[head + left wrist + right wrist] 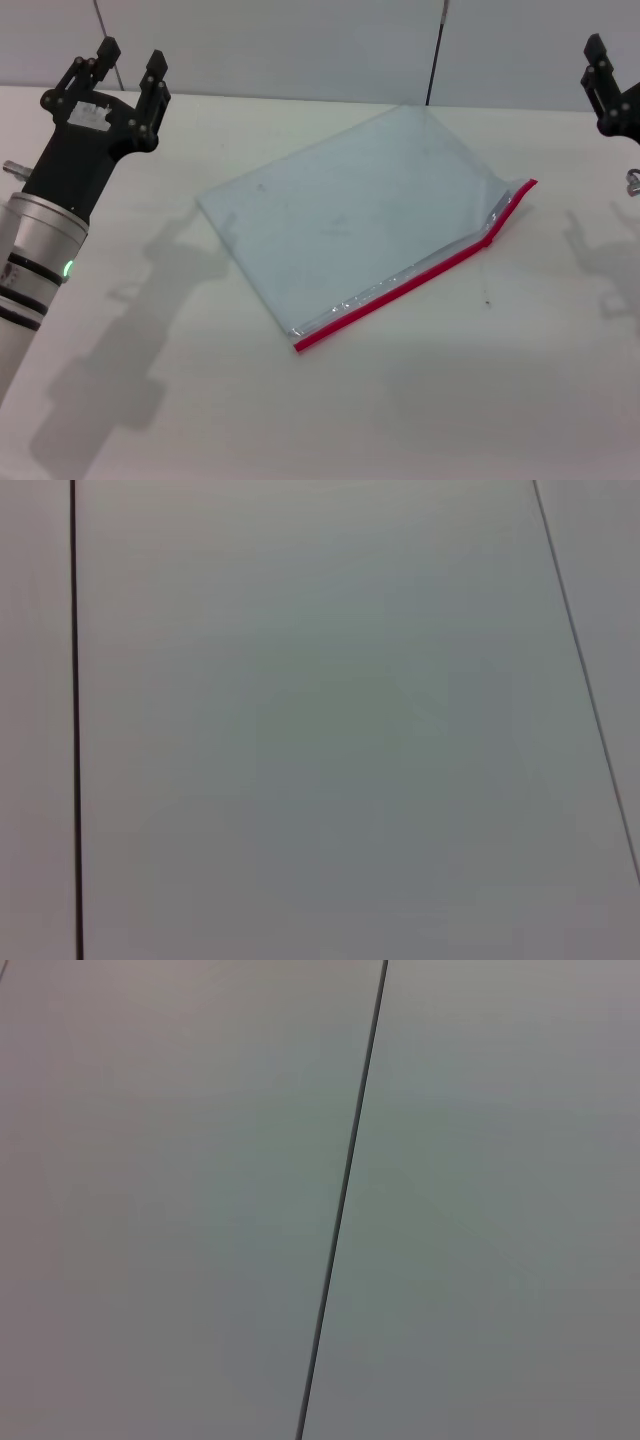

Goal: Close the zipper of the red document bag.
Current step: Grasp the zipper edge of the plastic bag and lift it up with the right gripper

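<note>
The red document bag lies flat and slanted in the middle of the white table, a translucent pale blue-grey pouch. Its zipper is the bright red strip with a silvery seam along the bag's near right edge. The strip kinks near its far end, where the edge lifts a little. My left gripper is raised at the far left, well away from the bag, open and holding nothing. My right gripper is raised at the far right edge of the head view, partly cut off. Neither wrist view shows the bag.
The white table spreads around the bag, with arm shadows on both sides. A grey panelled wall stands behind it. The left wrist view shows a wall panel seam, and the right wrist view another seam.
</note>
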### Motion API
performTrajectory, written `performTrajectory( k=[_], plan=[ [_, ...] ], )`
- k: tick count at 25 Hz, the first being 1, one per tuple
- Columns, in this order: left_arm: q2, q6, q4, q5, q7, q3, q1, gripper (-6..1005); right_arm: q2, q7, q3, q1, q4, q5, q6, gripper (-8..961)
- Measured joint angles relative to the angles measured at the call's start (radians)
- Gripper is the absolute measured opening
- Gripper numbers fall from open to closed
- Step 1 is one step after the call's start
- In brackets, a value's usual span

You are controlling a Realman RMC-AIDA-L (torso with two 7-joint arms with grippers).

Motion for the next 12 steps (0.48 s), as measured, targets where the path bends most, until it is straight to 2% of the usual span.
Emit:
performTrajectory(
  k=[12],
  plan=[
    [-0.001,-0.001,0.000,-0.002,0.000,0.001,0.000,512,0.000,-0.026,-0.009,-0.001,-0.008,-0.003,0.008,585]
  ],
)
